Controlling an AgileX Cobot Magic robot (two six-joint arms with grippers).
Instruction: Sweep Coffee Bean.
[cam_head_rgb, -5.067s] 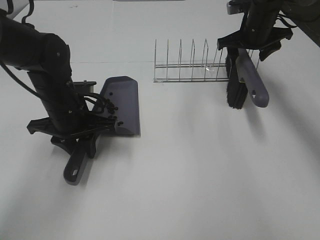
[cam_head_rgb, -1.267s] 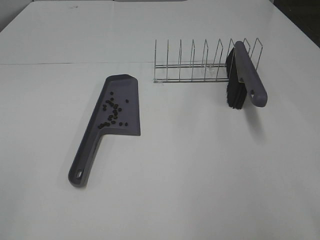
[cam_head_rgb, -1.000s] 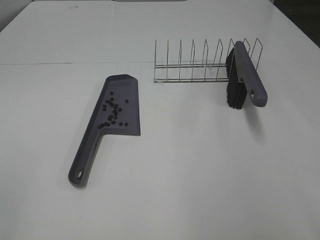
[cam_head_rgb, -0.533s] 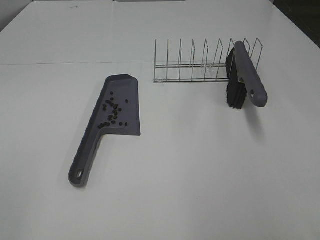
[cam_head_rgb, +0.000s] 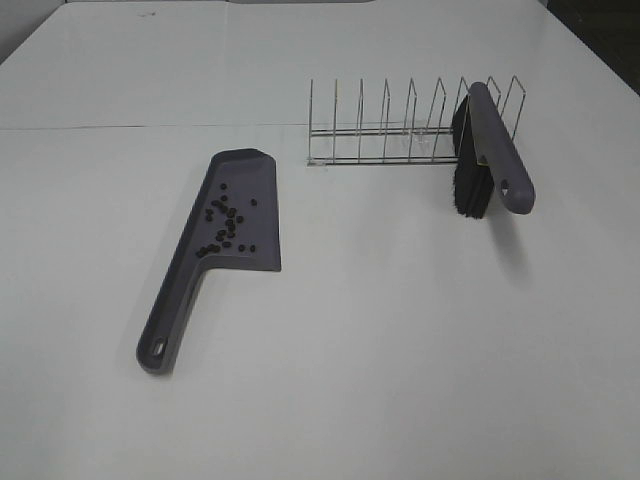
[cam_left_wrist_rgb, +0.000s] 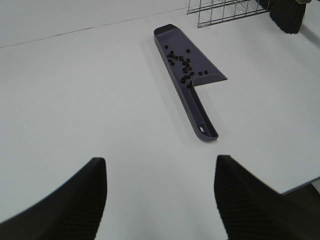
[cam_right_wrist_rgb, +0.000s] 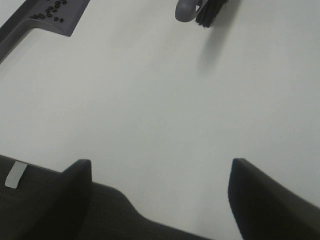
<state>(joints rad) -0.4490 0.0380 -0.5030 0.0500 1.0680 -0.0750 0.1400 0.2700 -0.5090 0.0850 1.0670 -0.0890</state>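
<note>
A grey-purple dustpan (cam_head_rgb: 256, 185) lies flat on the white table, left of centre, handle towards the front. The coffee beans (cam_head_rgb: 226, 222) lie in a loose cluster inside it. The grey-purple brush (cam_head_rgb: 495, 150) leans in the right end of a wire rack (cam_head_rgb: 385, 130), bristles down. No arm shows in the exterior view. My left gripper (cam_left_wrist_rgb: 160, 200) is open and empty, well back from the dustpan (cam_left_wrist_rgb: 201, 115) and its beans (cam_left_wrist_rgb: 182, 64). My right gripper (cam_right_wrist_rgb: 160, 200) is open and empty near the table's front edge, far from the brush (cam_right_wrist_rgb: 202, 10) and the dustpan (cam_right_wrist_rgb: 20, 32).
The wire rack (cam_left_wrist_rgb: 225, 7) has several upright dividers and stands at the back, right of the dustpan. The table's front edge and a dark floor with a white tag (cam_right_wrist_rgb: 15, 175) show in the right wrist view.
Five seconds ago both arms were at the dustpan and the brush; they have since let go and pulled out of the exterior view. Over the last second nothing has moved.
</note>
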